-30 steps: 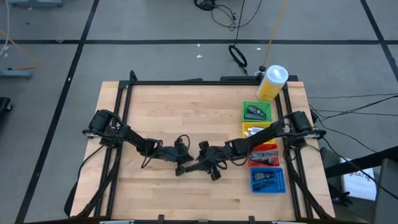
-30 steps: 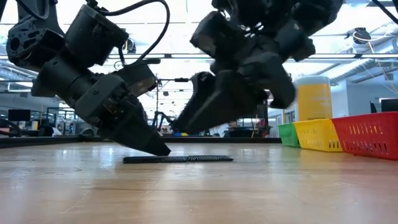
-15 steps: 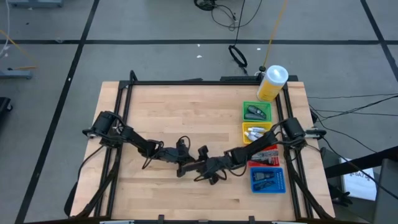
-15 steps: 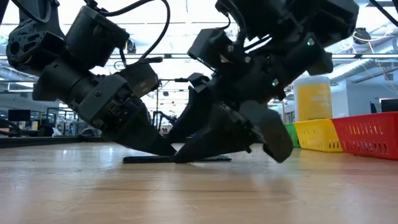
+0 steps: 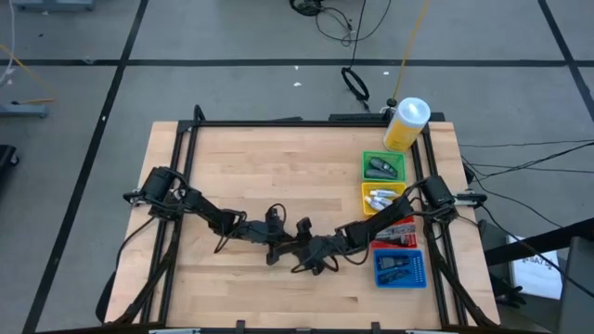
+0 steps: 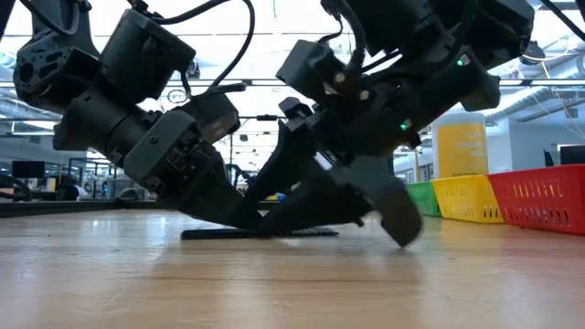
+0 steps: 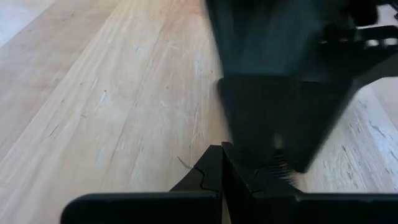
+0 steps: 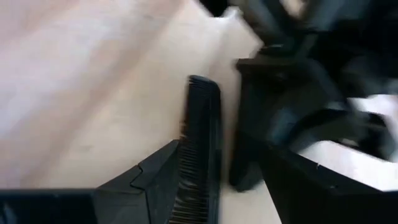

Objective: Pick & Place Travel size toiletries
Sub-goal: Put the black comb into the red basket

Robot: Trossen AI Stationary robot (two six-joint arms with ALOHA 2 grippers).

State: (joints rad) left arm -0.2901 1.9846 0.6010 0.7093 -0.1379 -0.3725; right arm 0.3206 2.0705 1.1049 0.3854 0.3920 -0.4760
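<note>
Behind the wooden counter (image 5: pixel 278 167) you see an open workshop under bright ceiling lights, and on the counter itself both arms meet low near its middle.

Your task item here is a flat black comb (image 8: pixel 202 149) lying on the wood between the two grippers. In the right wrist view it runs lengthwise away from the camera, just inside one finger of the right gripper (image 8: pixel 205 180), whose jaws are spread with the comb's near end between them. In the low view the comb (image 6: pixel 260 234) shows as a thin dark strip flat on the counter, with both sets of jaws coming down onto it from opposite ends.

The left gripper (image 7: pixel 222 171) has its jaws pressed together, tip down on the wood, touching or almost touching the comb; you cannot tell which. The right one is placed to take it, but its fingers look to run along the comb, not across it, so judge whether a closing pinch will catch so flat a piece.

What stands in your way is mainly the left gripper itself, crowded against the right (image 5: pixel 316 252). Off behind the right arm sit the green tray (image 5: pixel 383 167), yellow tray (image 5: pixel 380 197), red tray (image 5: pixel 394 230) and blue tray (image 5: pixel 399 269), already holding small items, and the yellow bottle (image 5: pixel 406 123).
</note>
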